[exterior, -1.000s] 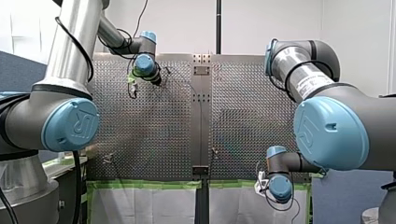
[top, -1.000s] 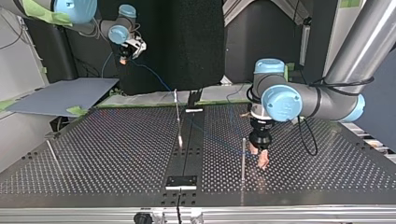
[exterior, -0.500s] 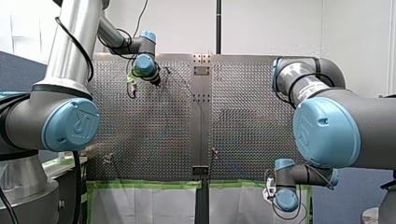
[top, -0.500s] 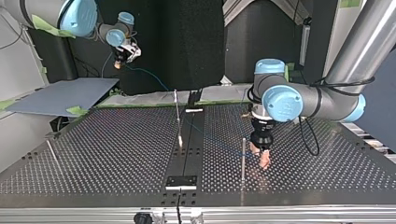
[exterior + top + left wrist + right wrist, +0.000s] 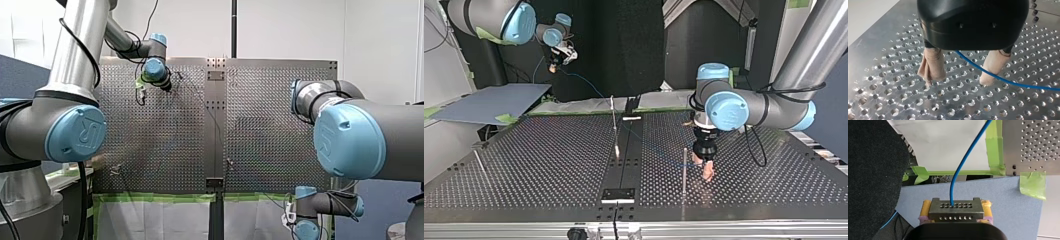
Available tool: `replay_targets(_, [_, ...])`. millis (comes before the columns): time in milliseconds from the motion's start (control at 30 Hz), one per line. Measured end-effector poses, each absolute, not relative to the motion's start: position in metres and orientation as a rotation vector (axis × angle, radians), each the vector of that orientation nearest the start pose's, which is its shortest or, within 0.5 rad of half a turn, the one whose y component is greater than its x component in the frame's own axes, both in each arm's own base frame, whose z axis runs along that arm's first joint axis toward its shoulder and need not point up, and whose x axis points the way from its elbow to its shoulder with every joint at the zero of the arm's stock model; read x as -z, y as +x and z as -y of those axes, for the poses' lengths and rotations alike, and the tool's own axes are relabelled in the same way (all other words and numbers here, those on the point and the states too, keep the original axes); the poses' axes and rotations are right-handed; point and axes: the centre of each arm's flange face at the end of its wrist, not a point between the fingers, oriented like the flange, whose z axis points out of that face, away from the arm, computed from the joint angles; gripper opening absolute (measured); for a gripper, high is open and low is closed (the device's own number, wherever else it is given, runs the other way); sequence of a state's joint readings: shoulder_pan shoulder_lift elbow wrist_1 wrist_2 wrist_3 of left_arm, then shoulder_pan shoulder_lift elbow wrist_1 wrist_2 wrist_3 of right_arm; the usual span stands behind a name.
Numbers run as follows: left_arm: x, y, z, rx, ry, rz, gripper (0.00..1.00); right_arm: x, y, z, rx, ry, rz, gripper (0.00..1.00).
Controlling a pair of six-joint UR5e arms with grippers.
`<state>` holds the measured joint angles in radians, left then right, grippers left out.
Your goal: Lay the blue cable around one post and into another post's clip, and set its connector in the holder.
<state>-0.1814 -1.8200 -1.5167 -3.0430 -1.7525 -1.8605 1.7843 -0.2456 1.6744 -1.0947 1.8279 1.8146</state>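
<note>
Nearest the arms' shoulders, my right hand [image 5: 555, 64] hangs beyond the desk [image 5: 534, 150] edge. It is clamped on the connector [image 5: 956, 213], from which the blue cable [image 5: 1008, 81] runs out across the desk. Farther out, my left hand [image 5: 958, 81] stands wide just beside a post [image 5: 684, 170], with the cable passing between its fingers [image 5: 933, 65]. The step appears to be drawing out slack. Keep your pull steady and low, so the cable stays inside the left hand and meets the post. Compared with a second ago, the right hand sits lower and the left is unmoved.
</note>
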Motion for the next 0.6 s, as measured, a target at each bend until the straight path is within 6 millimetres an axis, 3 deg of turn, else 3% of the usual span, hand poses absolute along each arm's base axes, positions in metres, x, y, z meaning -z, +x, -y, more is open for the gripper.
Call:
replay_targets(333, [-0.389,0.547,0.217,0.201,-0.230,-1.654,1.00,0.281,0.215,0.481,-1.120,1.303,1.573,0.00])
replay_targets(600, [-0.389,0.548,0.216,0.196,-0.234,-1.652,1.00,0.312,0.212,0.460,-1.111,1.325,1.544,0.00])
